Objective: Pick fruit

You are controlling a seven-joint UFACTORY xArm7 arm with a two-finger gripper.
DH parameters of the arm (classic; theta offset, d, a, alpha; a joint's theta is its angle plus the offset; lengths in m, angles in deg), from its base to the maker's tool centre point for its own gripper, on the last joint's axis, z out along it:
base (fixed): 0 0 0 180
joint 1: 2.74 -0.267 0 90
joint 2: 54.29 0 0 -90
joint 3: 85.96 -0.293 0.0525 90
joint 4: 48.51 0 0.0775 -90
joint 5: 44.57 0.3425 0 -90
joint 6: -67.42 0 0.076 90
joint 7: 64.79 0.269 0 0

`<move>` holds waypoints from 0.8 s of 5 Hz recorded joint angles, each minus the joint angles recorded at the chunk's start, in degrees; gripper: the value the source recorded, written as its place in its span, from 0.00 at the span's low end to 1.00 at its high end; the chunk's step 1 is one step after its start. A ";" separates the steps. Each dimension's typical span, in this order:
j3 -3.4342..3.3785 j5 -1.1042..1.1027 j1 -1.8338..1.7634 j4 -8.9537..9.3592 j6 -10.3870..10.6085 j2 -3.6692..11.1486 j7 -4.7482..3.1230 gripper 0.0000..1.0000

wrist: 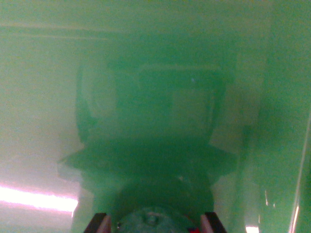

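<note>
Nearest, at the bottom edge: gripper [155, 225] with two dark fingers [100, 224]. Between these fingers, a round greenish fruit [150, 218], only its top visible, with a small dimple in the middle and a bit of red at the wrist view's right side. Dull, slightly mottled skin; probably firm, but too blurred to name the kind. Not possible to tell if the pads already touch the fruit or stand just beside it, so not possible to say whether held or only framed.

Beyond the gripper: a glossy green surface [43, 121] filling the whole picture, with a dark, soft shape [150, 121] of the gripper on it, a shadow or a reflection. Bright streak at the wrist view's left, near the fingers.

For the step in hand: keep the fruit centred between the fingers, make sure of the grip before moving. Lift straight away from the surface, without tilt, because a round fruit may roll out.
</note>
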 joint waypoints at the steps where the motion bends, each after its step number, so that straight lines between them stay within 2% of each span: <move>1: 0.01 -0.05 -0.08 -0.79 -1.38 -0.60 -0.03 1.00; 3: 0.05 -0.18 -0.29 -2.80 -4.91 -2.14 -0.09 1.00; 4: 0.05 -0.18 -0.29 -2.80 -4.91 -2.14 -0.09 1.00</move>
